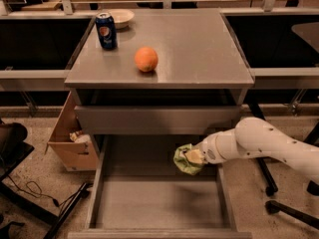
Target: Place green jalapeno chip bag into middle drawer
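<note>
The green jalapeno chip bag [187, 159] is a crumpled light green bag held at the end of my white arm. My gripper [195, 157] is shut on it, over the right rear part of the open middle drawer [154, 203]. The bag hangs a little above the drawer's flat grey floor, near its right wall. The drawer is pulled out wide below the cabinet, and its floor is bare. The bag hides most of the gripper's tips.
An orange [146, 59], a blue soda can [106, 30] and a white bowl [118, 17] stand on the cabinet top [199, 49]. A shut upper drawer front [154, 119] is above the open one. A cardboard box [70, 138] sits on the floor at left. Chair legs are at right.
</note>
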`<state>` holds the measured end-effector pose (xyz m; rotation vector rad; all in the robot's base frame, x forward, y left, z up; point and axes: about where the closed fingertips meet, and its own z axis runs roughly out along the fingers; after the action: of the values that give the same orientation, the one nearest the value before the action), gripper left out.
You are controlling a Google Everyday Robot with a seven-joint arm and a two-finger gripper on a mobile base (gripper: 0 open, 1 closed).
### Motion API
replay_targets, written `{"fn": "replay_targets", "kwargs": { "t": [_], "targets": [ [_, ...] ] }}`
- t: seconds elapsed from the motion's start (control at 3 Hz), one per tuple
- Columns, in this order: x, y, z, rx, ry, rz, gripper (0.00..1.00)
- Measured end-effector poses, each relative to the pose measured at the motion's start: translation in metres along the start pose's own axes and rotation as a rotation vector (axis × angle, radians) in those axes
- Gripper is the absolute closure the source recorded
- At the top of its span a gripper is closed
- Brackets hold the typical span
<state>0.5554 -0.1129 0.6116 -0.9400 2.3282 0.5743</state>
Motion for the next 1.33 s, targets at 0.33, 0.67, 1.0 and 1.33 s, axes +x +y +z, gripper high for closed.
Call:
{"fn": "replay_targets", "kwargs": {
  "t": [0.33, 0.67, 1.0, 1.33],
  "targets": [
    [0.0281, 0.0099, 0.0377, -0.068, -0.008, 0.033, 1.00],
    [0.0333, 0.0113, 0.0441, -0.079, -0.006, 0.040, 0.82],
    [0.0333, 0.0114, 0.0441, -0.079, -0.006, 0.040, 0.59],
    [0.0333, 0.0114, 0.0441, -0.079, -0.006, 0.040, 0.36]
  ]
}}
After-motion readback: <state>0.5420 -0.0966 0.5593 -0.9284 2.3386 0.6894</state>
